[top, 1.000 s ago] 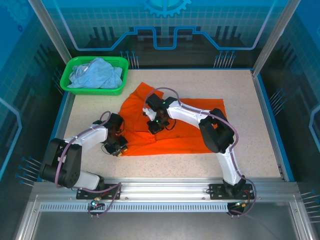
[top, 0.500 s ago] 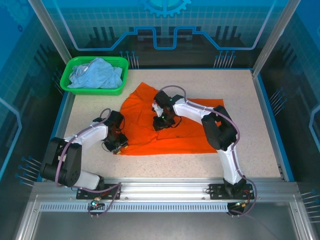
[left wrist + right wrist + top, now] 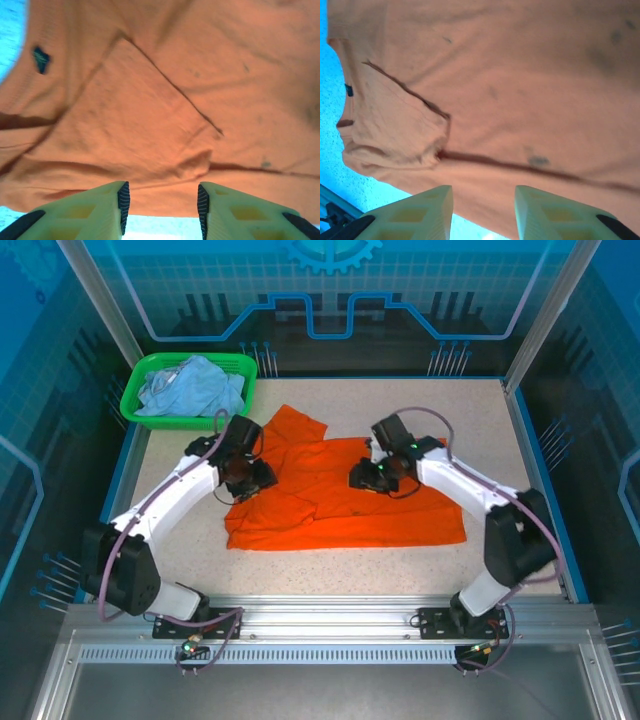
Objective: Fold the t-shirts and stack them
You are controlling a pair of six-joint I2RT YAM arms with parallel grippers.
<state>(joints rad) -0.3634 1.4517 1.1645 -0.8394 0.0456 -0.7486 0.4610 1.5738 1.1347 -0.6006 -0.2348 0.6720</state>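
Orange t-shirt [image 3: 340, 510] is laid flat on table [image 3: 500, 440], long axis left-right; left gripper [image 3: 160, 202] and right gripper [image 3: 483, 205] jaws are seen parted above it.

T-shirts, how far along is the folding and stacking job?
Done: the orange t-shirt lies on the table with one flap folded over. In hand: left gripper and right gripper hover open over it, holding nothing. Left: finish folding it, then fold the pale blue t-shirt, crumpled in the green basket, and stack both.
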